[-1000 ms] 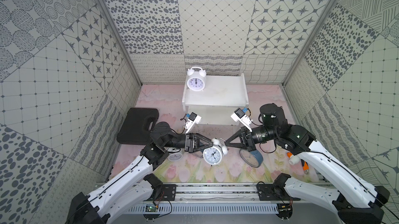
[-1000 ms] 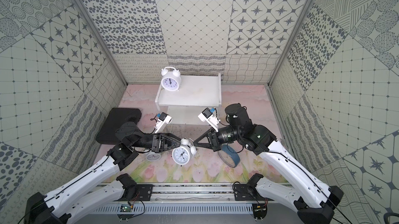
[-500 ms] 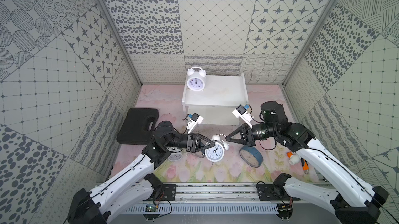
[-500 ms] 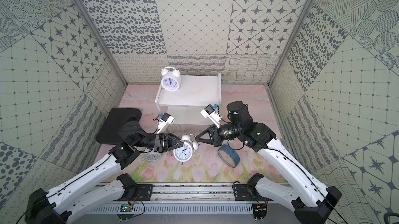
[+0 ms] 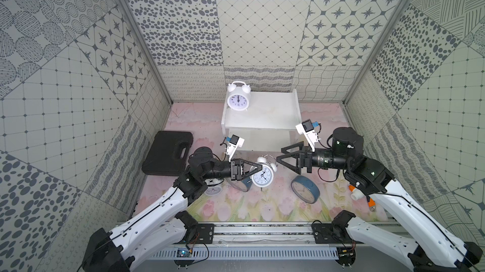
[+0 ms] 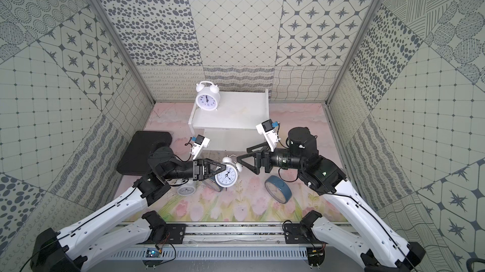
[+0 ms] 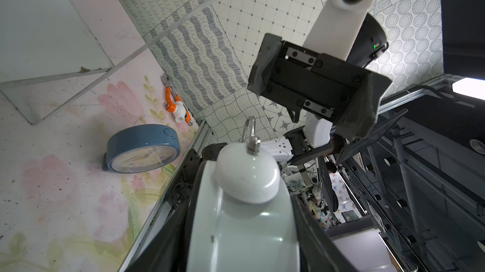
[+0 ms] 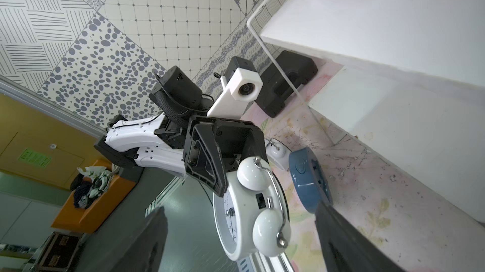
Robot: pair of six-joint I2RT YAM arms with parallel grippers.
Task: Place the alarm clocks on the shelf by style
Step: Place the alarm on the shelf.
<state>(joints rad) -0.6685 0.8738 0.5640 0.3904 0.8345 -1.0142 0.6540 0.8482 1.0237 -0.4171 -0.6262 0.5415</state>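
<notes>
One white clock (image 6: 185,188) and one blue clock (image 5: 246,183) half under left arm (image 5: 217,171)

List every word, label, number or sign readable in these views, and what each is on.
No text can be quoted with certainty.
Standing clock on the shelf: hour numbers round the dial, too small.
Held clock in the left gripper: hour numbers, too small.
Green sign, right wrist view background: blurred.
White print on the right arm: too small.
</notes>
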